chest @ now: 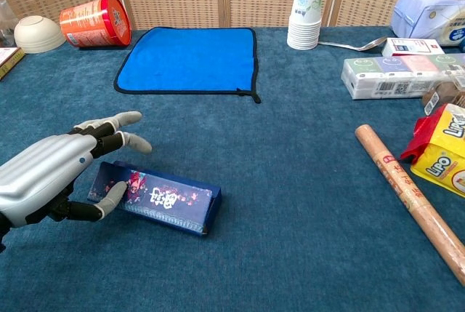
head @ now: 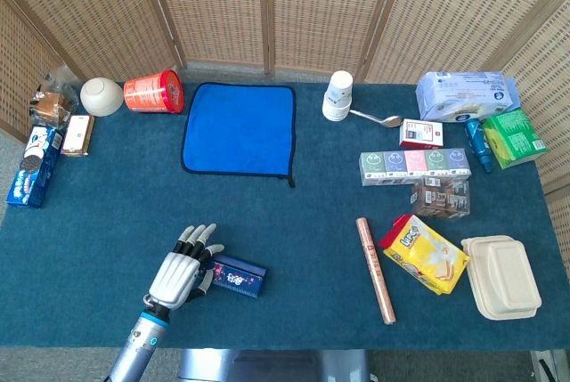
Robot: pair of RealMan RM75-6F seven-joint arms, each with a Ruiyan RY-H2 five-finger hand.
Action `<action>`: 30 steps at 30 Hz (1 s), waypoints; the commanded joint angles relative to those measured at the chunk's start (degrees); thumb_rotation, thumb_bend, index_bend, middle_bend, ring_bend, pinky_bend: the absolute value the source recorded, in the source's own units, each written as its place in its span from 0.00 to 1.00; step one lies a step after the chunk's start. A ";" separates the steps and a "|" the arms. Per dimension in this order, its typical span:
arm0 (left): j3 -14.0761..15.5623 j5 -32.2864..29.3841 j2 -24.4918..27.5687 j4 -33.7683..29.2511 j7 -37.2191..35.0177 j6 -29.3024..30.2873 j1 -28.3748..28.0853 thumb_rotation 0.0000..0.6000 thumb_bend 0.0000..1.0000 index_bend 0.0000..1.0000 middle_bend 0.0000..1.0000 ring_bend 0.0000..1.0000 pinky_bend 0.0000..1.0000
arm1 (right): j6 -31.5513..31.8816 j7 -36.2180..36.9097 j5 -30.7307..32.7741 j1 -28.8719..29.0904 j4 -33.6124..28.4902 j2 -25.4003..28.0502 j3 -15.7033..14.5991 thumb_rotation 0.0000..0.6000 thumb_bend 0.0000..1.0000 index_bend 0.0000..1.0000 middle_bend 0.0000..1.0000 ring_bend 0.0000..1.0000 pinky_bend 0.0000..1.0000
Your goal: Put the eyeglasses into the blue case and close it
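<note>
left hand (chest: 51, 181) at left end of blue case (chest: 156, 197) on the surface (chest: 290, 181), thumb on its front face, fingers (chest: 120, 119) spread above; firm grip unclear.

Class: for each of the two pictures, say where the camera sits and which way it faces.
Head view: high above the near edge, looking down on the whole table; left hand and forearm show.
Chest view: low, facing across the table; left hand at the blue case.
Both share the hand, case, blue cloth.
</note>
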 commanded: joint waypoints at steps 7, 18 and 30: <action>-1.04 -2.26 -0.14 -0.61 1.92 -1.71 -0.96 0.96 0.49 0.05 0.00 0.00 0.00 | 0.25 0.43 0.03 -0.19 0.36 -0.14 0.14 1.00 0.31 0.00 0.01 0.00 0.15; -3.94 -6.61 0.66 -3.79 2.36 -4.39 -2.77 0.96 0.49 0.05 0.00 0.00 0.00 | -0.07 0.13 -0.08 -0.19 0.32 -0.29 0.01 1.00 0.31 0.00 0.01 0.00 0.16; -6.82 -14.28 2.04 -6.67 5.32 -8.26 -4.78 0.96 0.49 0.02 0.00 0.00 0.00 | 0.12 -0.43 -0.30 -0.33 -0.39 -0.04 -0.05 1.00 0.31 0.00 0.01 0.00 0.16</action>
